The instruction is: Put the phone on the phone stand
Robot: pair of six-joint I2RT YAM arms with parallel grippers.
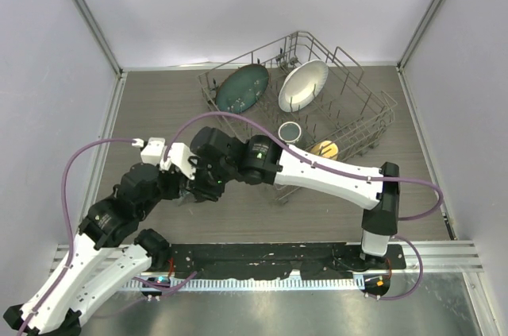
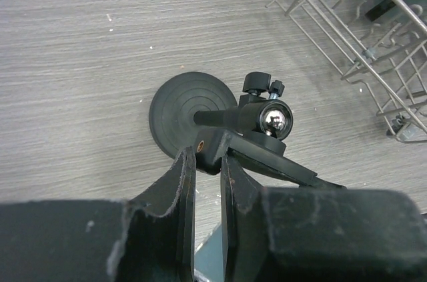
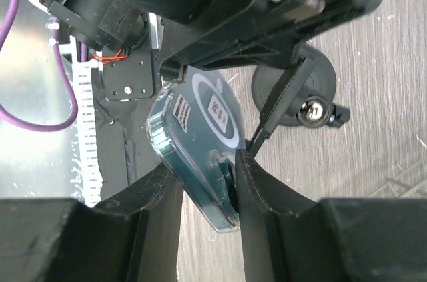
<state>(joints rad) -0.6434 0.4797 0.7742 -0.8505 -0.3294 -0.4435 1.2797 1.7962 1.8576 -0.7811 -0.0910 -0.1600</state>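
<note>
The phone stand shows in the left wrist view: round black disc base (image 2: 180, 105) held up off the table, a ball joint and an angled cradle arm. My left gripper (image 2: 207, 157) is shut on the cradle's edge. It also shows in the right wrist view, where the disc base (image 3: 321, 82) lies behind a thin black cradle plate. The phone (image 3: 200, 125), its dark teal back in a clear case with stickers, is tilted between my right gripper's (image 3: 205, 162) fingers, its upper edge by the cradle plate. In the top view both grippers (image 1: 198, 177) meet at centre left and hide the stand and phone.
A wire dish rack (image 1: 373, 113) stands at the back right with a teal plate (image 1: 242, 87), a white plate (image 1: 303, 84), a cup (image 1: 290, 131) and a yellow item (image 1: 324, 148). Its wires reach the left wrist view's top right (image 2: 347, 35). Black mounting plate (image 1: 278, 256) at the near edge.
</note>
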